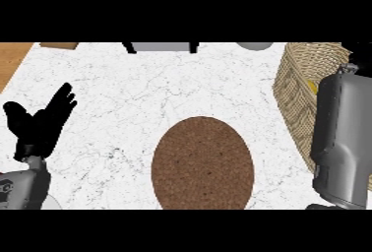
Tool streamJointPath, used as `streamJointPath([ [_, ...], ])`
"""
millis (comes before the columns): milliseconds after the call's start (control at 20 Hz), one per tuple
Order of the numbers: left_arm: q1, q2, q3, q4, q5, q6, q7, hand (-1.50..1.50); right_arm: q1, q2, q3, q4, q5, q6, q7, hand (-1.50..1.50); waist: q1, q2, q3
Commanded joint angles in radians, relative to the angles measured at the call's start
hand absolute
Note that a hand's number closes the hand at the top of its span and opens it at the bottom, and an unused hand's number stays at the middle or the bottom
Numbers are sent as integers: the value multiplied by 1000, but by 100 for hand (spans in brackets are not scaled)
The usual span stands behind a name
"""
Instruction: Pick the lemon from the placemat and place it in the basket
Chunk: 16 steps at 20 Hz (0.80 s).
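A white marble worktop with fine grey veining fills most of the head view. Along its left edge a strip of warm wooden surface shows, and a small tan wooden piece sits at the top edge. Further along the top edge stand a grey object with black legs and part of a rounded grey object, both cut off by the view.

An oval brown woven placemat lies on the worktop near the lower middle, its lower end running out of the view. Its surface is bare; a small yellow patch, likely the lemon, shows inside a basket at the right.

At the right stands a woven tan wicker basket, its wall rising from the worktop beside the placemat but apart from it. The right grey forearm stretches up across the basket and covers much of it; the right hand shows only as a dark patch at the top right corner, and whether its fingers are apart or closed on anything cannot be told.

The black left hand rests at the left edge, fingers straight and spread upward, holding nothing, above its grey forearm.
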Motion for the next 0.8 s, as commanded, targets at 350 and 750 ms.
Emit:
streamJointPath([
  [350,26,2,17,47,9,-15,-33,0,240,37,150,-511,-187,22,162,-150,-20,-19,-1],
  [750,25,8,24,37,2,-3,-24,0,593,37,401,-825,-358,205,236,-150,-30,-20,-1],
])
